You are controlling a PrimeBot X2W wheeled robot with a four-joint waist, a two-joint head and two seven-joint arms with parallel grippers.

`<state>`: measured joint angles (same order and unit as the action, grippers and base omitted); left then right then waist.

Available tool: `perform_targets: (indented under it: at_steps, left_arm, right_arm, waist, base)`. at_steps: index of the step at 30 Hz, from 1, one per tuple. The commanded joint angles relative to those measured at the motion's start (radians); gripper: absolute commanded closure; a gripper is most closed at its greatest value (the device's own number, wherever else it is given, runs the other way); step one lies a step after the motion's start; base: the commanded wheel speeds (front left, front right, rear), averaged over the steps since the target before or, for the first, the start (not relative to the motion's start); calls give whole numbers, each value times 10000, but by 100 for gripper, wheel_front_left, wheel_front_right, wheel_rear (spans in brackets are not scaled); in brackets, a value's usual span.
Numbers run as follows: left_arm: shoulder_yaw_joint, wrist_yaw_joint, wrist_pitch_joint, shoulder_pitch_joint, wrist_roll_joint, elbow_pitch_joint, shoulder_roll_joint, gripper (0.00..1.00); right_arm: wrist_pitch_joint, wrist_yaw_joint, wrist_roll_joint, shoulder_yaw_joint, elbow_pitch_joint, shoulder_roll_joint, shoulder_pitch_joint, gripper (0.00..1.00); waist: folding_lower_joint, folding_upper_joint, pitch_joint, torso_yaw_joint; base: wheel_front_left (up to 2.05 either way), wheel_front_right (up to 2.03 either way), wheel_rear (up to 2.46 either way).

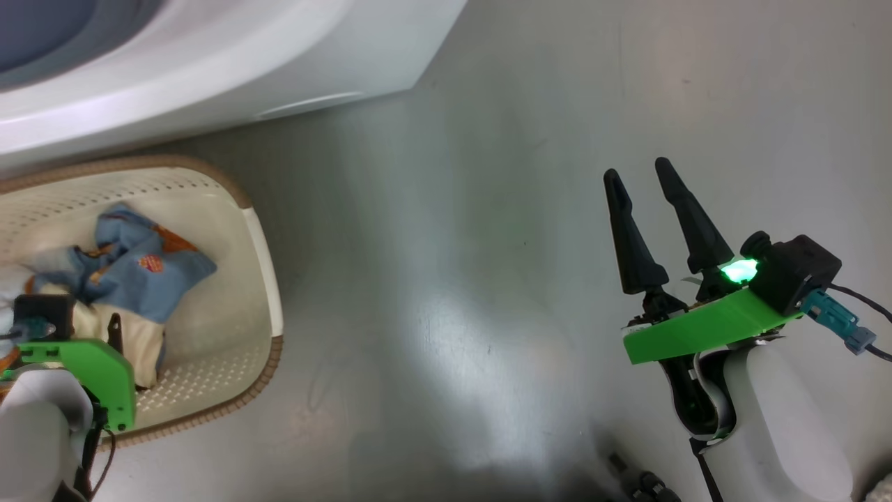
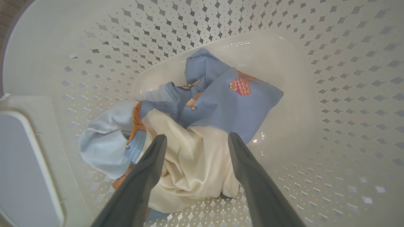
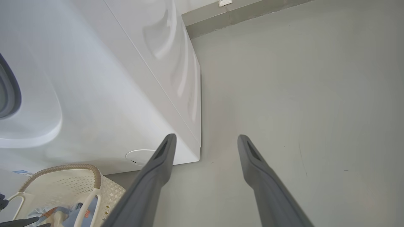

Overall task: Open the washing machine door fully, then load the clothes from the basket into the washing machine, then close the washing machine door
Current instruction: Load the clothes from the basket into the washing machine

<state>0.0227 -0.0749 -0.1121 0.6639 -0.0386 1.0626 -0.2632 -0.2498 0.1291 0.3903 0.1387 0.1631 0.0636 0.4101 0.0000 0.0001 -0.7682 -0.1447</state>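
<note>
The cream basket (image 1: 259, 230) stands on the floor in front of the white washing machine (image 1: 209, 70). In it lie the clothes (image 1: 132, 268): a light blue piece with orange prints (image 2: 221, 101) and a cream piece (image 2: 189, 164). My left gripper (image 2: 195, 137) is down inside the basket (image 2: 331, 78), open, its two fingers on either side of the cream piece. Whether they touch it I cannot tell. My right gripper (image 1: 637, 169) hangs open and empty over bare floor, well to the right of the basket. The washing machine door is out of view.
Grey-blue gasket (image 1: 42, 35) shows at the machine's opening. A round white flap (image 3: 140, 156) sits low on the machine's front near its corner. Grey floor (image 1: 453, 279) spreads right of the basket up to a wall base (image 3: 236, 15). Small dark parts (image 1: 641, 481) lie at the bottom edge.
</note>
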Motion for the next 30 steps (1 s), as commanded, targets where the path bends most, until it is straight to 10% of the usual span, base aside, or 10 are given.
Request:
perform_targets:
  at_steps: [1,24,25,26,28,30]
  left_arm:
    - [181,71,51,-54,-61,29,-509,0]
    - [-252,-175,2122,1538,76,1672,-1470,0]
    - [-273,-190,2095,1584,90,1698,-1473,4]
    - [-292,-203,2062,1626,107,1723,-1468,51]
    - [-344,-225,2036,1689,128,1785,-1448,100]
    - [-329,-243,2043,1723,215,1861,-1420,100]
  right_arm:
    - [-120,16,173,234,-221,-90,-176,0]
    - [-120,16,737,688,-296,-132,197,0]
    - [-120,16,743,699,-294,-132,212,0]
    - [-120,16,748,712,-288,-132,228,0]
    - [-120,16,754,745,-280,-132,260,0]
    - [-120,16,760,760,-265,-132,288,0]
  waist:
    - [0,-1,-192,-114]
    - [0,-1,-1281,-647]
    - [0,-1,-1297,-653]
    - [0,-1,-1307,-656]
    - [0,-1,-1309,-660]
    - [0,-1,-1279,-663]
  base:
    - [0,0,0]
    - [0,0,0]
    - [0,0,0]
    - [0,0,0]
    - [0,0,0]
    - [0,0,0]
